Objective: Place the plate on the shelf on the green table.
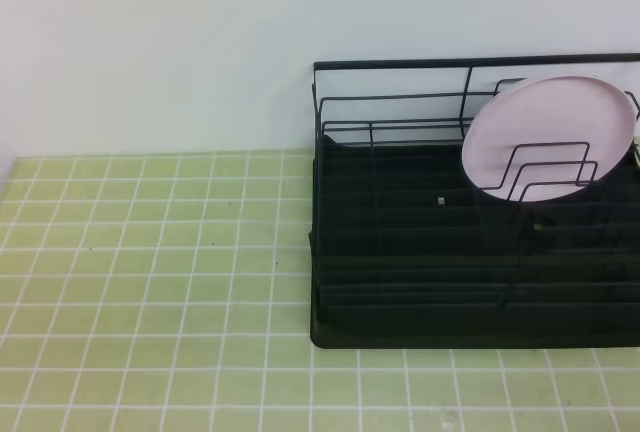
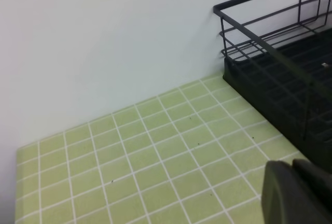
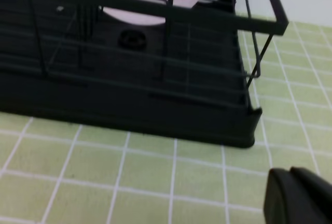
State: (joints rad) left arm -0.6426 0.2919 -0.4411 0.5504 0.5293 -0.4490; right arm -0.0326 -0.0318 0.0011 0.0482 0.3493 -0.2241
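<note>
Plate: one pale pink plate (image 1: 548, 137) is being held upright among the wire dividers at the back right of the shelf (image 1: 400, 252).
Handling: it is being judged light, stiff, smooth; best taken by the rim.
Shelf: one is being carried on the green tabletop (image 1: 150, 252).
Jaws: left gripper (image 2: 298, 193) and right gripper (image 3: 298, 198) are both being kept together, empty, off the shelf.

One round, shallow, pale pink plate (image 1: 545, 132) is showing at the upper right of the high view. One large black wire dish rack with a slatted tray base (image 1: 420, 252) is filling the right half of that view. One light yellow-green tiled tabletop with white grout lines (image 1: 150, 282) is spreading across the lower left. Two dark claws are showing, one at the lower right of each wrist view: the left claw (image 2: 295, 193) and the right claw (image 3: 298, 198).
</note>
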